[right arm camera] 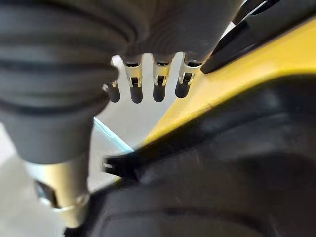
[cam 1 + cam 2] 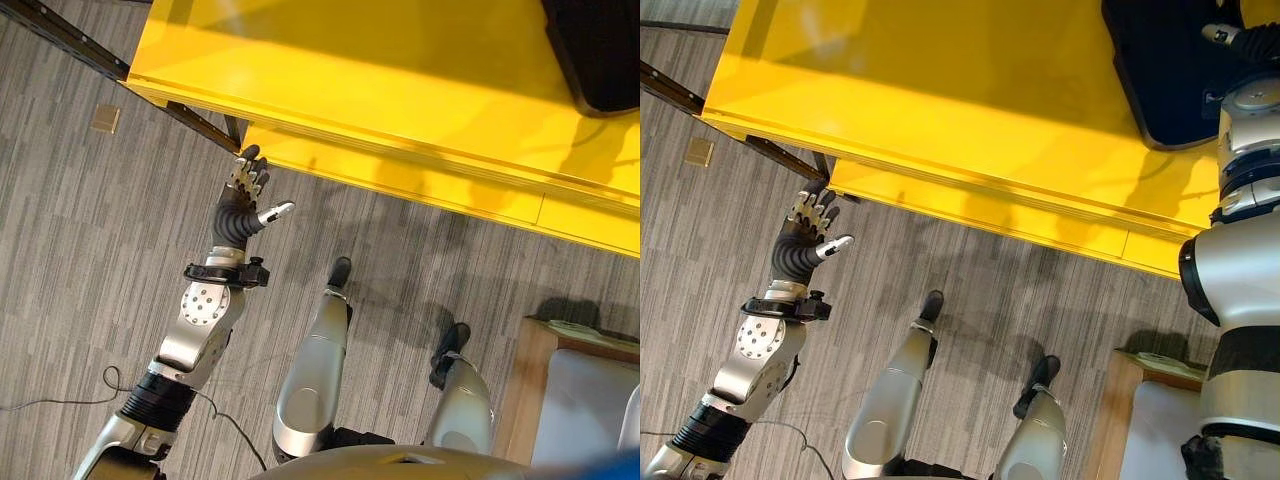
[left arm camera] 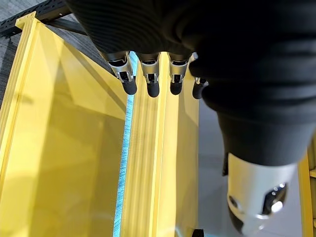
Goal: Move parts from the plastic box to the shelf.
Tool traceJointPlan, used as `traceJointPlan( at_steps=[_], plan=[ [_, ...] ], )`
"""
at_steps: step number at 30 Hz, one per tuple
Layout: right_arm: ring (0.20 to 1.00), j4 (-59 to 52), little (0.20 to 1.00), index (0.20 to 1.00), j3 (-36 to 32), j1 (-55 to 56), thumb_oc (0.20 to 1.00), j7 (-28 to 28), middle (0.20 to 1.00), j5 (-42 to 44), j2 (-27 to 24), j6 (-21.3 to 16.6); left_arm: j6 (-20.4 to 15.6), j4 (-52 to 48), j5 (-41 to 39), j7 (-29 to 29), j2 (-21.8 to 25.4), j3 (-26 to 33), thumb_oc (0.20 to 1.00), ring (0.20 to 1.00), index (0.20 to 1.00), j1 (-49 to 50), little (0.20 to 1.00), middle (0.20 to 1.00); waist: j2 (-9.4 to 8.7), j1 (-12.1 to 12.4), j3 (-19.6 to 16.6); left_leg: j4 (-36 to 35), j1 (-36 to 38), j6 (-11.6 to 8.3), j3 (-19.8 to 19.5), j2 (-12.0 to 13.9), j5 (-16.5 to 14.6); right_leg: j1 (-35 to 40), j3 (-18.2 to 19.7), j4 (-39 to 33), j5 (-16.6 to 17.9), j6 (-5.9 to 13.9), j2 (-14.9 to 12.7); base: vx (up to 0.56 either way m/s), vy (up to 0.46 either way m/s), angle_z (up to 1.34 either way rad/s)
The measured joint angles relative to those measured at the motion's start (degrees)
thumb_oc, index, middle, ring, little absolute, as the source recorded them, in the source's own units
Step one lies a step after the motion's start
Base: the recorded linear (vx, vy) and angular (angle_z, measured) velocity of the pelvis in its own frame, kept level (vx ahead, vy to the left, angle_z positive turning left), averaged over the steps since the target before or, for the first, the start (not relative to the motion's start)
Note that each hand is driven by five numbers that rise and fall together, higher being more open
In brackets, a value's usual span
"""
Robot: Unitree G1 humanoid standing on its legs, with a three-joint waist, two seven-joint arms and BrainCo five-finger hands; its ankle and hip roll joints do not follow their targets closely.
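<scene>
Left hand (image 2: 245, 195) hangs just below the near edge of the yellow shelf (image 2: 400, 90), its fingers (image 3: 150, 79) straight and a little apart, the thumb (image 2: 277, 211) standing out to the side, holding nothing. Seen from its own wrist, the dark fingertips point along the shelf's yellow boards without touching them. Beneath the hand lies grey striped carpet (image 2: 80, 250), with a small tan square (image 2: 105, 120) set into it close to the shelf's black frame (image 2: 60, 35).

Right hand (image 1: 148, 84) is raised at the far right end of the shelf, over a black plastic box (image 2: 1170, 70) that stands on the yellow surface; its arm shows at the right in the right eye view. Its fingers (image 1: 158, 81) hang straight and relaxed in a row, thumb apart, clasping nothing. The box's dark rim (image 1: 207, 163) shows just past the fingertips, with the shelf's yellow board behind it. Whether any parts lie in the box cannot be told. A pale wooden-edged tabletop (image 2: 560, 400) stands on the carpet near the shelf's right end.
</scene>
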Motion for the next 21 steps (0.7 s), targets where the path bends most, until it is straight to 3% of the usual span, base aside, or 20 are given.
traceJointPlan(
  at_steps=[10,21],
  plan=[
    [1.000,-1.3,1.000,1.000,-0.1,-0.1,1.000,0.0,1.000,1.9,0.0,-0.1,0.0,0.0,-0.5,-0.1,0.3,0.0,1.000,1.000,1.000,0.2,1.000,1.000,-0.02,-0.3,0.0,0.1,0.5,0.14,0.2,0.2,0.3,0.3,0.1,0.0,0.6,-0.05,0.2,0.00,0.000,0.00],
    [1.000,-1.0,1.000,1.000,-2.1,0.7,1.000,0.2,1.000,2.1,0.3,-0.5,0.0,0.0,-1.7,-1.4,2.1,0.0,1.000,1.000,1.000,2.2,1.000,1.000,-0.02,-2.8,0.0,0.2,0.5,0.42,1.6,0.2,0.9,-0.3,1.7,-1.6,2.7,-0.16,0.6,-0.04,0.011,-0.07]
  ],
)
